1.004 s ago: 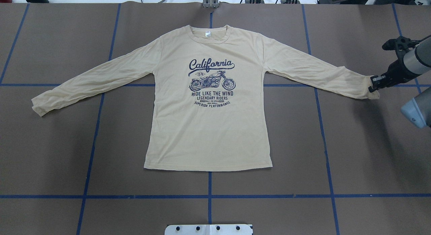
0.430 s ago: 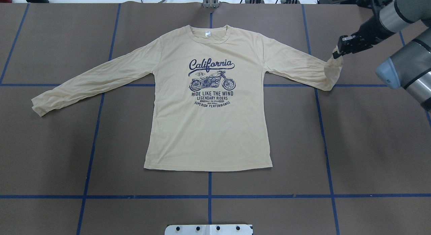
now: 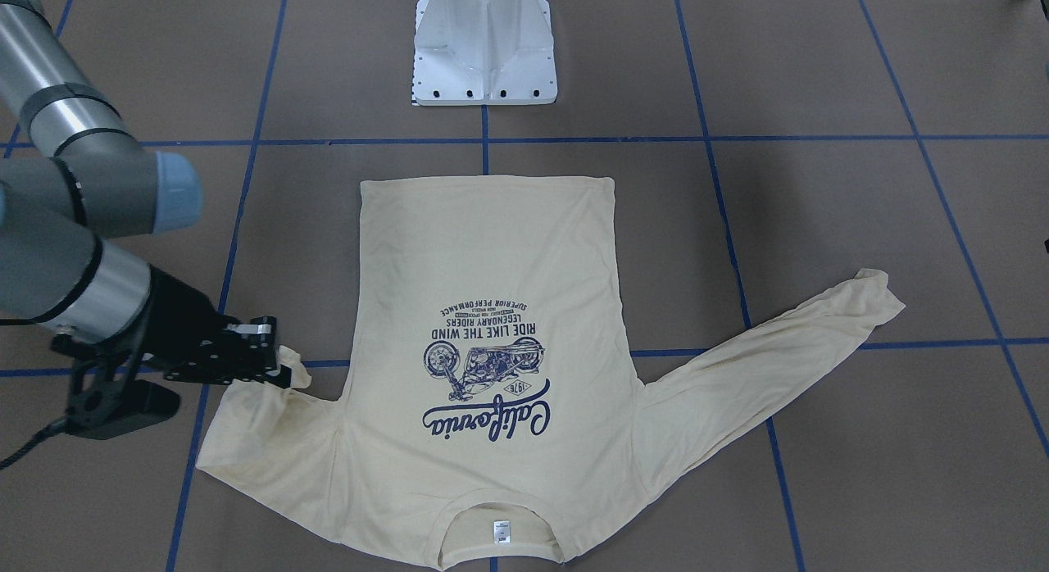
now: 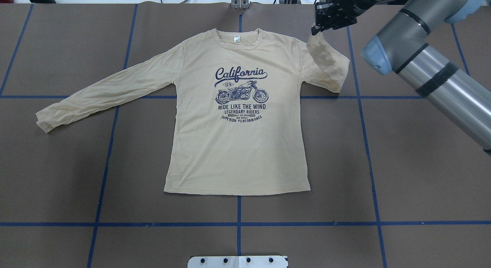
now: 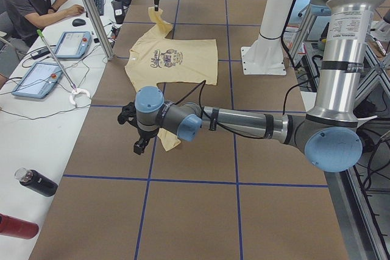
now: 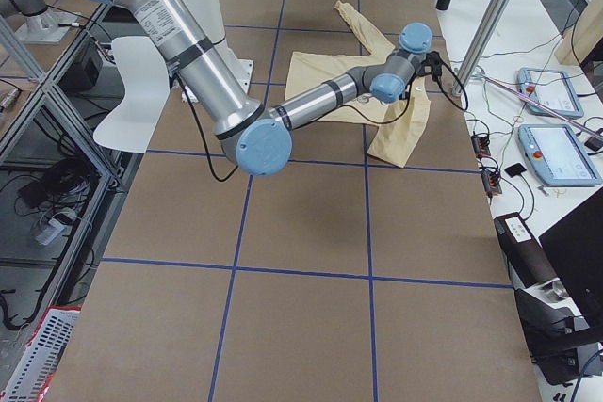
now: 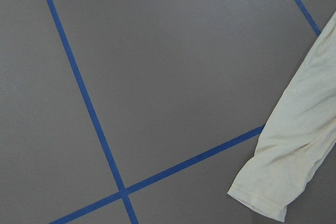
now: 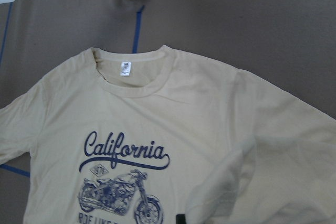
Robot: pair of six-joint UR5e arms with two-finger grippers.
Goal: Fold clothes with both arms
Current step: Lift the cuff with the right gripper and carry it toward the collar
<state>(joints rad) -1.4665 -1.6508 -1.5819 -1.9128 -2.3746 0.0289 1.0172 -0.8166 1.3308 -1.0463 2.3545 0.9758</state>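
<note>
Cream T-shirt (image 4: 238,153) lying print-up, right gripper (image 4: 315,29) pinching one cuff (image 4: 317,37) above the T-shirt's shoulder, fingertips partly hidden, left gripper (image 5: 139,145) beside the other cuff (image 7: 262,198), opening indiscernible.

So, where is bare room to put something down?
Bare table lies between the shirt's hem and the white base, and below the left sleeve. Crowded: near the right shoulder, where the right hand holds the right sleeve.

Cream T-shirt (image 4: 238,153) lies print-up — right tool (image 4: 316,29) pinches one lifted sleeve (image 4: 328,62).
</note>
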